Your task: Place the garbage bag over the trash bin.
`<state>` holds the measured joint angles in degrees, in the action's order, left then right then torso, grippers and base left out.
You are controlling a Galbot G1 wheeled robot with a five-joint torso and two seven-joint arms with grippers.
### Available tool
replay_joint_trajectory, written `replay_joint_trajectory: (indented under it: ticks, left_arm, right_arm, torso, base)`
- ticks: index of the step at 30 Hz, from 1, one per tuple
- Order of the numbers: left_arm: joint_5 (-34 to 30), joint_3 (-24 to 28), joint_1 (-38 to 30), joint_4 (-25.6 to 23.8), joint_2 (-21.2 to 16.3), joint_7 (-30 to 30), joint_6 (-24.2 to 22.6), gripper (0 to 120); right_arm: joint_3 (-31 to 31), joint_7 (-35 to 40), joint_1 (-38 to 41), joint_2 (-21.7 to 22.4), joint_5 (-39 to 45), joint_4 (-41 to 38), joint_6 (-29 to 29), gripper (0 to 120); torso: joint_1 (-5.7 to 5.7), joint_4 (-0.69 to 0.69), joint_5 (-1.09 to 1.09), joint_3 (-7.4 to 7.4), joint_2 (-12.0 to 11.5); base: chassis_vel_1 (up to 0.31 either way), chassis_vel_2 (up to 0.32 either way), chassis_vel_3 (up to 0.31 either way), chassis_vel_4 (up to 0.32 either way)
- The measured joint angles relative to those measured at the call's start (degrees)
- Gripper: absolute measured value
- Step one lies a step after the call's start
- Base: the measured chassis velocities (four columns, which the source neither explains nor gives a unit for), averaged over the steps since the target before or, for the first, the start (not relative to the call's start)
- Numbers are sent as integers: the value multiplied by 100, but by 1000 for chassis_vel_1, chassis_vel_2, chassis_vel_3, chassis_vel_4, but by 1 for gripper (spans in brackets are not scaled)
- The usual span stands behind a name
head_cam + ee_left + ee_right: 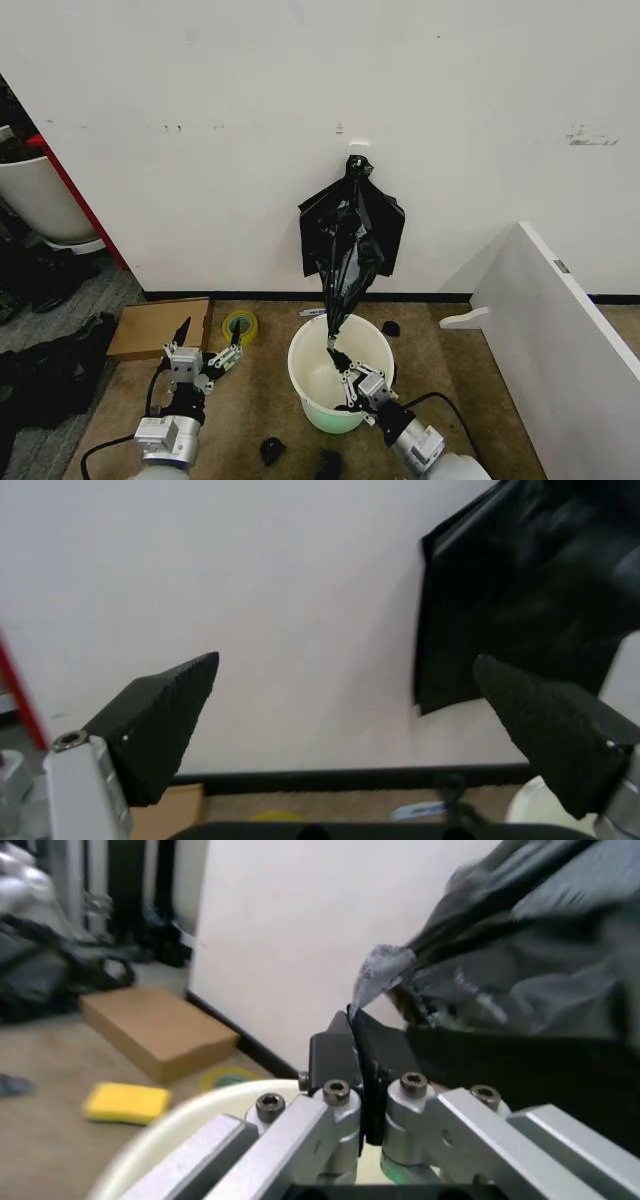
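A black kite-shaped bundle (352,225) hangs knotted from a wall hook. From its lower end a narrow tail of glossy black plastic, the garbage bag (340,300), stretches down over the trash bin (300,375), a round white bucket tinted green low on its wall. My right gripper (338,352) is above the bin's mouth, shut on the bag's lower tip. The right wrist view shows this gripper (355,1027) pinching crinkled black plastic (520,967) above the bin's rim (180,1121). My left gripper (210,328) is open to the left of the bin, holding nothing, its fingers (160,720) spread wide.
A cardboard box (158,328) and a yellow-green tape roll (239,325) lie by the wall left of the bin. A white board (560,330) leans at the right. Small black items (272,450) lie on the carpet in front. A big white tub (40,200) stands far left.
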<state>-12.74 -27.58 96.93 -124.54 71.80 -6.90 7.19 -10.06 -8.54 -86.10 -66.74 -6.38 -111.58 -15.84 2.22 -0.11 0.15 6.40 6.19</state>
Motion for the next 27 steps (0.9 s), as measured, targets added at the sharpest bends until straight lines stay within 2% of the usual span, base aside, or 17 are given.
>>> replay_joint_trajectory:
  ticks: [4, 5, 6, 9, 11, 13, 16, 18, 20, 25, 27]
  left_arm:
    - [-702, 397, -549, -147, -554, 76, -243, 100]
    - [-1041, 570, -846, -206, -802, 82, -378, 100]
    - [-1041, 570, -846, -206, -802, 82, -378, 100]
    - [-1731, 915, -1442, -276, -1312, 80, -656, 100]
    - [-1980, 1036, -1651, -299, -1501, 77, -755, 100]
    - [-2245, 1247, -1990, -274, -1711, 45, -878, 100]
    - [-2382, 1482, -2305, -180, -1834, 12, -950, 100]
    - [-2633, 1979, -2917, 40, -1918, -101, -1086, 99]
    - [-2724, 2150, -3145, 119, -1919, -140, -1130, 99]
    - [-2976, 2911, -4351, 741, -1787, -356, -1258, 98]
    - [-2988, 2988, -4480, 823, -1760, -387, -1275, 98]
  right_arm:
    - [-109, 198, 314, -6, -71, 131, 99, 0]
    - [-141, 246, 431, -13, -15, 144, 171, 0]
    - [-141, 246, 431, -13, -15, 144, 171, 0]
    - [-153, 275, 605, -34, 71, 159, 271, 0]
    - [-75, 277, 713, -37, 89, 196, 302, 0]
    - [46, 274, 846, -46, 93, 269, 321, 0]
    - [69, 270, 852, -64, 90, 286, 324, 0]
    - [72, 260, 840, -97, 66, 329, 320, 0]
    - [72, 260, 838, -112, 59, 352, 315, 0]
    - [48, 251, 817, -162, 24, 359, 301, 0]
    - [37, 249, 815, -166, 20, 356, 299, 0]
  torso:
    - [0, 0, 0, 0, 0]
    - [0, 0, 0, 0, 0]
    - [0, 0, 0, 0, 0]
    - [0, -2, -1, 0, 0]
    - [0, -3, -1, 1, 0]
    - [0, 5, 1, 1, 0]
    - [0, 1, 0, 1, 0]
    - [0, 0, -1, 1, 0]
    - [0, 0, 0, 1, 0]
    - [0, -1, 0, 1, 0]
    - [0, -1, 0, 1, 0]
  base:
    - [0, 0, 0, 0]
    - [0, 0, 0, 0]
    - [0, 0, 0, 0]
    - [0, 0, 0, 0]
    - [0, 0, 0, 0]
    - [0, 0, 0, 0]
    - [0, 0, 0, 0]
    - [0, 0, 0, 0]
    - [0, 0, 0, 0]
    - [0, 0, 0, 0]
    - [0, 0, 0, 0]
